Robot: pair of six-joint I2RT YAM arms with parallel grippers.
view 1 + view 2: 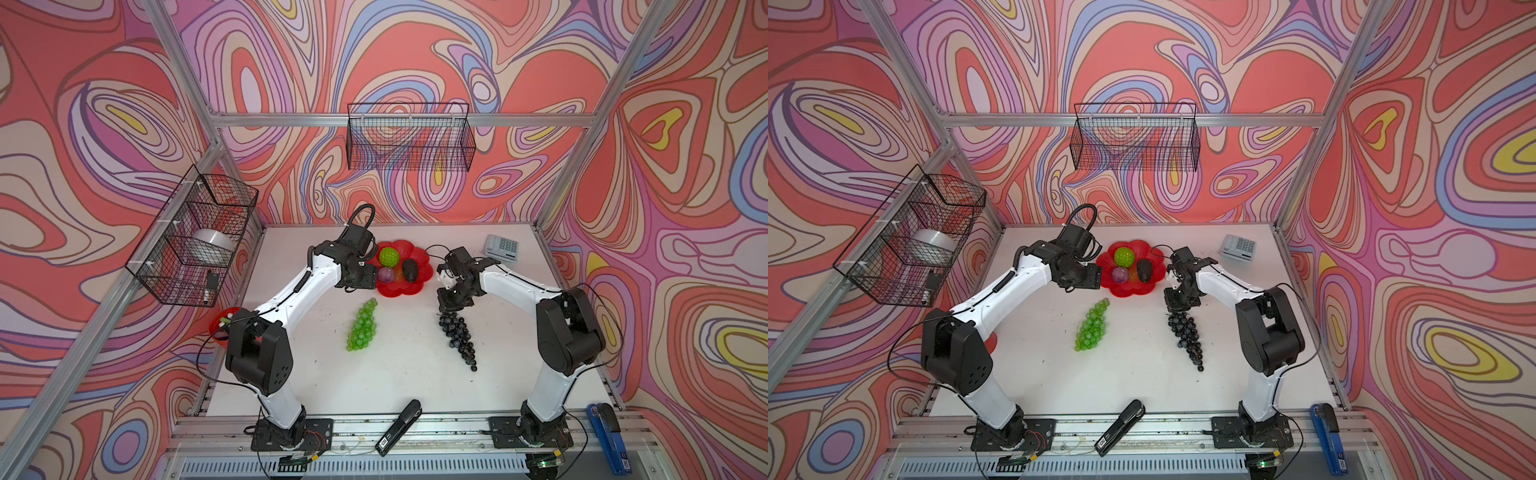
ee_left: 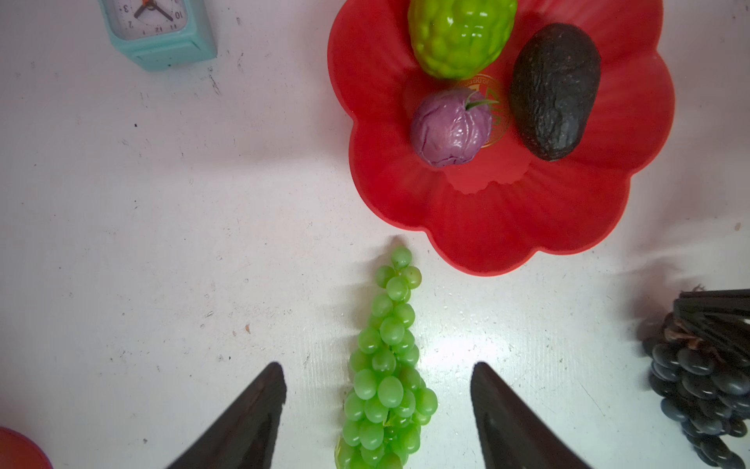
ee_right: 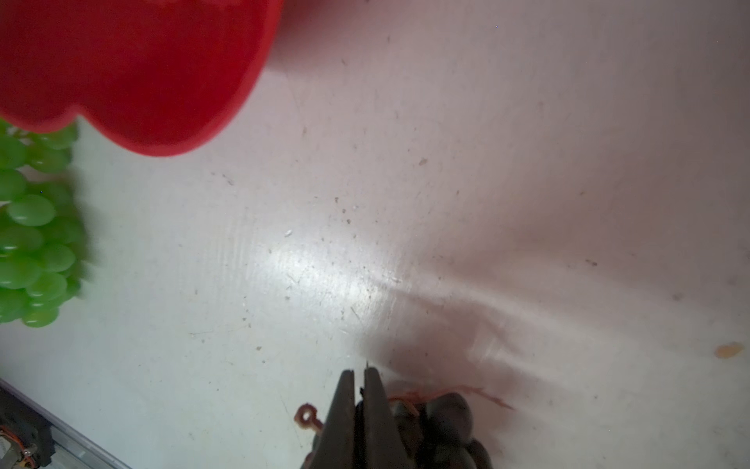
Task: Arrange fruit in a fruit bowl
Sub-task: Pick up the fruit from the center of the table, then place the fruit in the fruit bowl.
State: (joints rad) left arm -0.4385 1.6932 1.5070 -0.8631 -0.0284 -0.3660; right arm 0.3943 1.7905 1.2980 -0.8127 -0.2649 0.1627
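The red flower-shaped fruit bowl (image 1: 415,291) (image 2: 507,227) stands at the table's back middle. In it lie a bumpy lime-green ball (image 1: 388,256), a small purple fruit (image 1: 386,275) and a black avocado (image 1: 410,270). A green grape bunch (image 1: 363,326) (image 2: 385,365) lies on the table in front of the bowl. My left gripper (image 2: 378,365) hangs open above it, holding nothing. To the right lies the dark grape bunch (image 1: 459,336) (image 3: 446,418). My right gripper (image 3: 359,373) is shut on its stem end, near the bowl's right edge.
A calculator (image 1: 502,248) sits at the back right, and a teal clock (image 2: 158,32) left of the bowl. A black stapler (image 1: 399,426) and a blue stapler (image 1: 609,436) lie on the front rail. A red cup (image 1: 220,324) stands by the left arm. Wire baskets (image 1: 409,137) hang on the walls.
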